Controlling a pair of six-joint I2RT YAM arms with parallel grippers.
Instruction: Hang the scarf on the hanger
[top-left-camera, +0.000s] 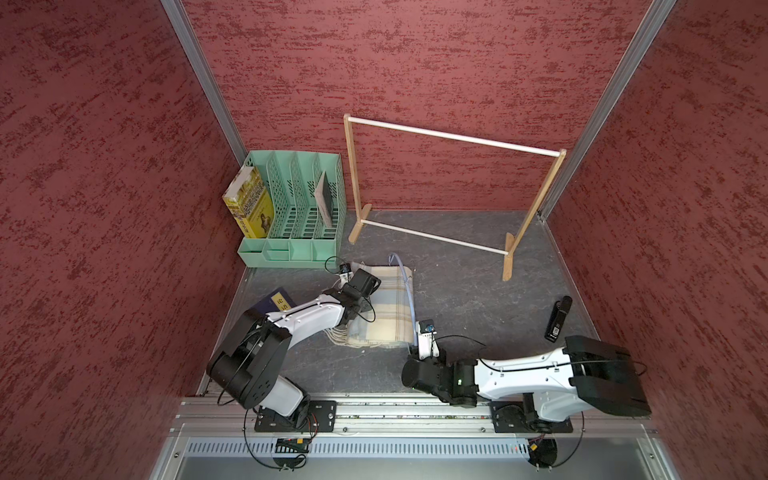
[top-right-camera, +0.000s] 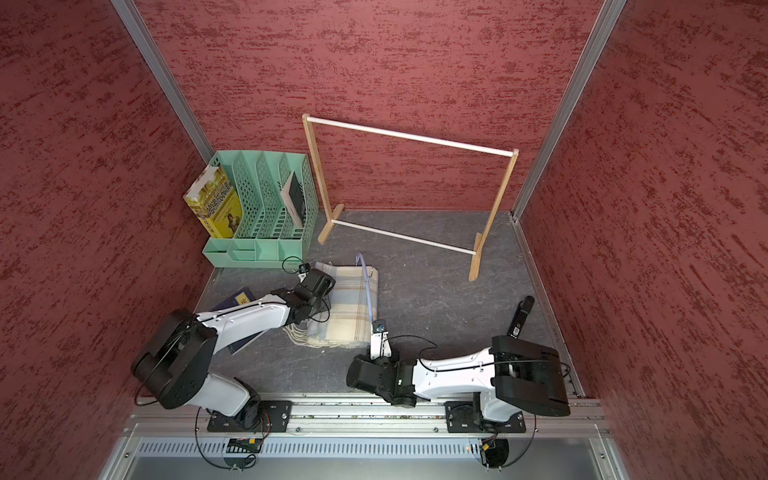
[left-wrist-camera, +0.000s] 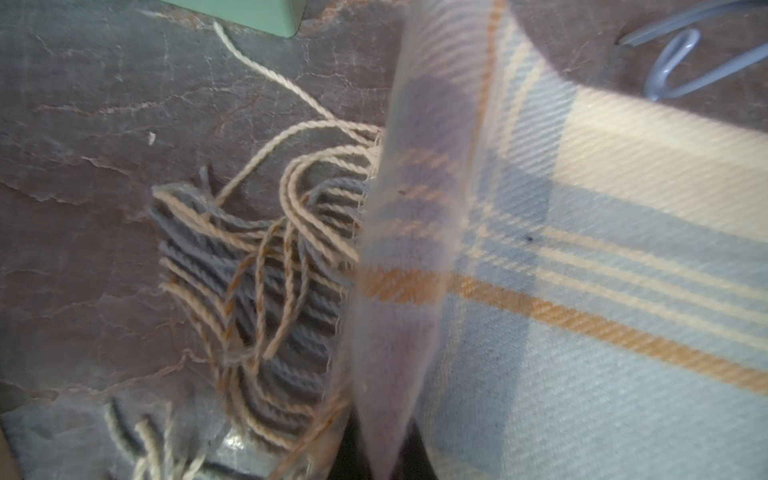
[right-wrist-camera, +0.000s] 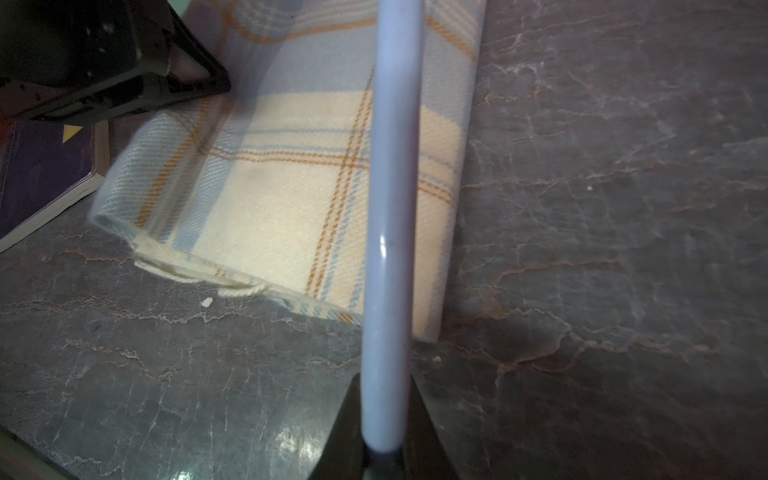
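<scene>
scarf (top-left-camera: 388, 307) lies folded on the desk (top-left-camera: 457, 291) in both top views, with the hanger (top-left-camera: 411, 297) along its edge nearer the right arm. left wrist view: the left gripper (left-wrist-camera: 382, 453) is clenched on a raised scarf fold. right wrist view: the right gripper (right-wrist-camera: 382, 451) grasps the hanger bar, which crosses over the scarf.
</scene>
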